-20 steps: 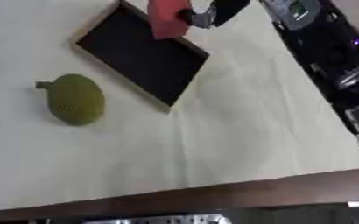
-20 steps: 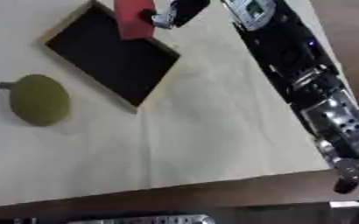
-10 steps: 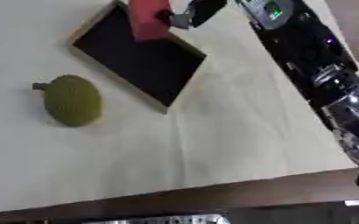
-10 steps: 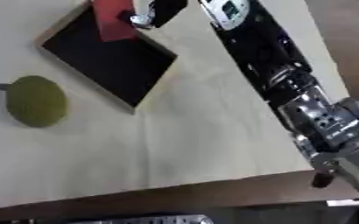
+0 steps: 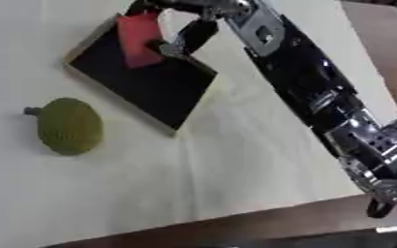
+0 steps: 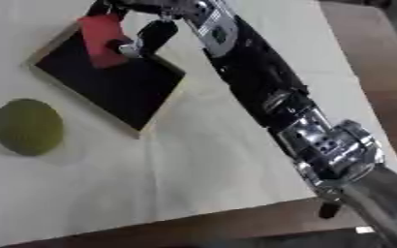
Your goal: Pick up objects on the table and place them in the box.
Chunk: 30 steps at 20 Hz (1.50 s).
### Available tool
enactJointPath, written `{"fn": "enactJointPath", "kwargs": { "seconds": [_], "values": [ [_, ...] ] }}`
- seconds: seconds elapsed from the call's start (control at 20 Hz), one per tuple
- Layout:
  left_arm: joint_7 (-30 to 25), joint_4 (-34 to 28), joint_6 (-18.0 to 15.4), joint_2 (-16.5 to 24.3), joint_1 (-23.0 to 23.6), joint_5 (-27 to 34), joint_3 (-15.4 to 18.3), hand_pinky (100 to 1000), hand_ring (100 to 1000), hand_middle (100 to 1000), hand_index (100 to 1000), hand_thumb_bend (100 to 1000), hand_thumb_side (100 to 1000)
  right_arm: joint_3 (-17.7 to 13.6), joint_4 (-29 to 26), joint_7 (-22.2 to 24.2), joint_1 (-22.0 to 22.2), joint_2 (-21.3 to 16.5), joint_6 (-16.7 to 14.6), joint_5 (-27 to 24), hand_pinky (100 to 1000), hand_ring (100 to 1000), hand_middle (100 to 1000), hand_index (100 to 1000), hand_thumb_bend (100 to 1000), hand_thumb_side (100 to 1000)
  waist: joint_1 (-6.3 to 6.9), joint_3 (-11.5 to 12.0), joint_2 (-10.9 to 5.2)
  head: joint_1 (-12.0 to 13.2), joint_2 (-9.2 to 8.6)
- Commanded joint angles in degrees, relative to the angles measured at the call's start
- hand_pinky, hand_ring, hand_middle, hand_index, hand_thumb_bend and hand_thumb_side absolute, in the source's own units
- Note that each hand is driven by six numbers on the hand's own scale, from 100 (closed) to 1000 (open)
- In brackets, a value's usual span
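Risk now is a bad drop: your right hand (image 5: 181, 36) has its fingers pinched on the red block (image 5: 140, 38), which hangs tilted over the far corner of the box (image 5: 164, 94). Release here and it may clip the rim beside your fingertips and tumble out. Green fruit (image 5: 68, 126) sits well away from the fingers, untouched.
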Motion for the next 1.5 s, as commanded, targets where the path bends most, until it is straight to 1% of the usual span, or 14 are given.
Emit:
{"fn": "enactJointPath", "kwargs": {
  "seconds": [0.05,0.25,0.4,0.65,0.7,0.8,0.9,1.0,1.15,1.2,1.25,1.3,1.4,1.5],
  "values": [
    [-0.2,-1.0,0.1,0.7,-0.4,0.0,0.1,765,797,740,806,100,591,-0.1,-1.0,6.8,-0.6,-0.7,-9.8,3.1,882,868,577,790,100,340,0.83,0.0,-1.53,0.0,-0.62],
    [-0.1,-1.0,0.1,0.7,-0.4,0.0,0.2,765,797,740,806,100,587,-0.2,-2.8,9.1,-0.2,-1.0,-13.9,5.3,947,983,743,852,100,339,0.92,-0.1,-1.57,0.2,-0.67],
    [-0.1,-1.0,0.2,0.6,-0.4,-0.1,0.2,764,797,740,806,100,586,-0.4,-4.0,10.9,0.1,-1.3,-17.1,6.5,989,1000,842,918,100,359,1.02,-0.2,-1.62,0.4,-0.69],
    [0.0,-1.0,0.3,0.6,-0.2,-0.2,0.2,764,798,740,806,100,587,-1.3,-7.1,9.3,0.3,-1.7,-19.2,5.7,1000,1000,892,964,100,161,1.17,-0.5,-1.7,0.6,-0.69],
    [0.1,-1.0,0.3,0.6,-0.2,-0.2,0.2,764,798,740,806,100,586,-1.4,-8.0,8.7,0.3,-1.8,-19.3,5.4,1000,1000,894,965,100,168,1.19,-0.5,-1.74,0.7,-0.67],
    [0.2,-1.0,0.2,0.6,-0.2,-0.2,0.3,764,798,740,807,100,580,-1.4,-9.7,7.7,0.3,-2.2,-19.5,5.4,1000,1000,928,986,100,325,1.25,-0.6,-1.87,0.7,-0.66],
    [0.3,-1.0,0.2,0.6,-0.2,-0.2,0.3,764,798,741,807,100,579,-1.3,-11.0,6.7,0.5,-2.4,-19.7,6.0,1000,1000,937,994,100,360,1.29,-0.6,-1.97,0.8,-0.67],
    [0.4,-1.0,0.2,0.5,-0.2,-0.2,0.3,764,798,741,807,100,578,-1.2,-11.9,5.8,0.6,-2.4,-19.8,6.5,1000,1000,940,999,178,306,1.33,-0.7,-2.05,0.9,-0.68],
    [0.4,-1.0,0.2,0.5,-0.1,-0.2,0.3,764,798,741,807,100,575,-0.9,-12.4,5.2,0.7,-2.4,-19.6,7.2,1000,1000,934,1000,295,152,1.38,-0.7,-2.13,0.9,-0.65],
    [0.5,-1.0,0.2,0.5,-0.1,-0.2,0.3,764,798,741,807,100,575,-0.7,-12.3,5.3,0.8,-2.3,-19.5,7.1,1000,1000,930,1000,302,203,1.39,-0.8,-2.13,0.9,-0.67],
    [0.5,-1.0,0.3,0.5,-0.1,-0.2,0.3,764,799,741,808,100,576,-0.6,-12.3,5.4,0.9,-2.3,-19.2,6.8,1000,1000,925,1000,252,197,1.41,-0.8,-2.1,0.9,-0.69],
    [0.5,-1.0,0.3,0.5,-0.1,-0.2,0.4,764,799,741,808,100,576,-0.7,-12.3,5.6,1.0,-2.3,-18.9,6.4,1000,1000,924,1000,273,197,1.42,-0.8,-2.08,0.9,-0.69],
    [0.5,-1.0,0.3,0.5,0.0,-0.3,0.4,764,799,741,808,100,575,-0.9,-12.6,6.1,1.0,-2.3,-18.2,5.5,1000,1000,923,1000,291,322,1.45,-0.8,-2.06,0.9,-0.78],
    [0.5,-1.0,0.3,0.5,0.0,-0.3,0.4,764,799,741,808,100,569,-0.7,-12.7,6.8,1.1,-2.3,-17.5,4.8,1000,1000,919,1000,207,438,1.47,-0.9,-2.05,0.7,-0.96]
  ]
}}
